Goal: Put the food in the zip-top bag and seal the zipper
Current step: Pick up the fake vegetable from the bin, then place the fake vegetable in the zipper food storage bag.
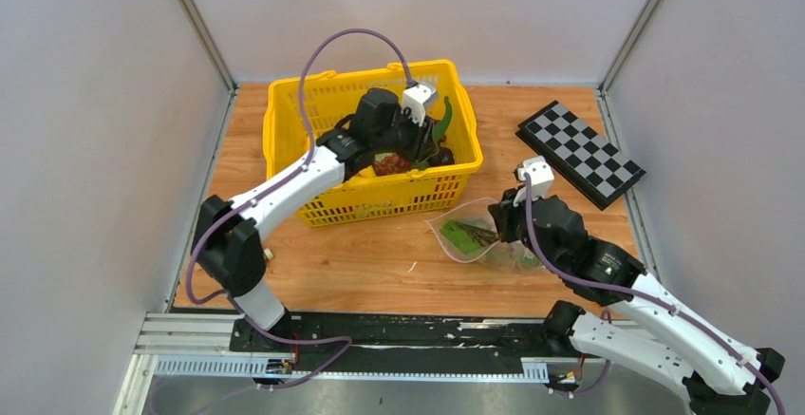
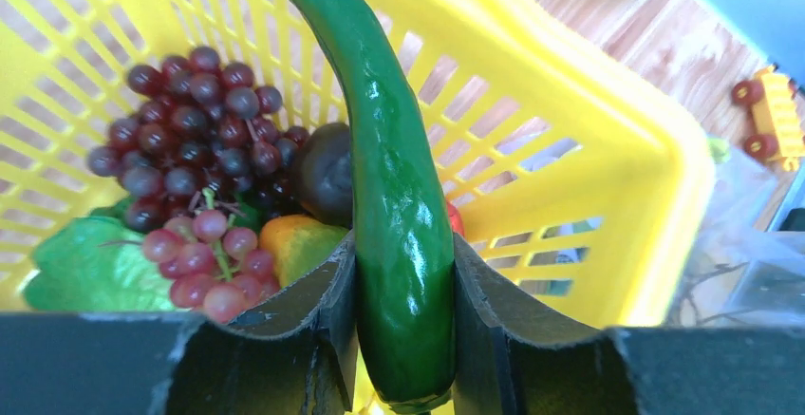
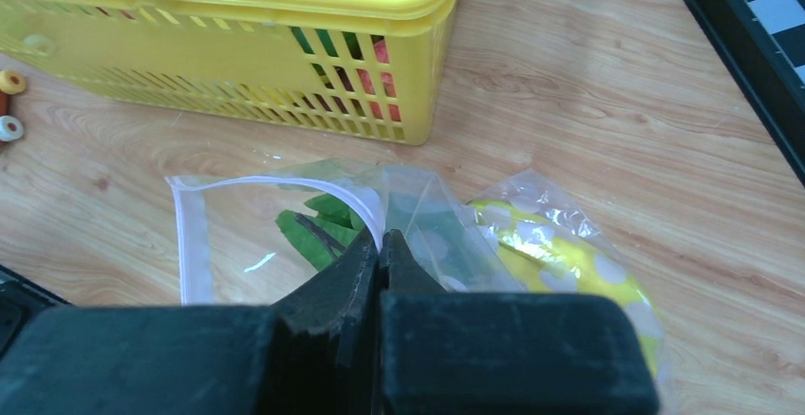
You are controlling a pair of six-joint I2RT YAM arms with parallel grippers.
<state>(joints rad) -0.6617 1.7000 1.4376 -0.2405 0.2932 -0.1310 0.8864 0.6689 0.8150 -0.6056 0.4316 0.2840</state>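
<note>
Over the yellow basket (image 1: 285, 121), my left gripper (image 1: 418, 138) is shut on a long glossy green pod (image 2: 399, 178), pinched between both fingers near its lower end; the pod (image 1: 442, 121) points up and away. Under it lie purple grapes (image 2: 190, 121), pink grapes (image 2: 214, 258), a green leaf (image 2: 90, 273) and a dark round fruit (image 2: 327, 173). The clear dotted zip-top bag (image 1: 472, 240) lies on the wood right of the basket. My right gripper (image 3: 382, 244) is shut on its mouth edge at the pale zipper (image 3: 275, 183). Leafy greens (image 3: 313, 230) and a yellow banana (image 3: 560, 244) show inside.
A black-and-white checkerboard (image 1: 579, 154) lies at the back right. A small yellow toy with red wheels (image 2: 774, 116) sits on the wood beyond the basket wall (image 3: 285, 102). Grey walls close in the table on three sides.
</note>
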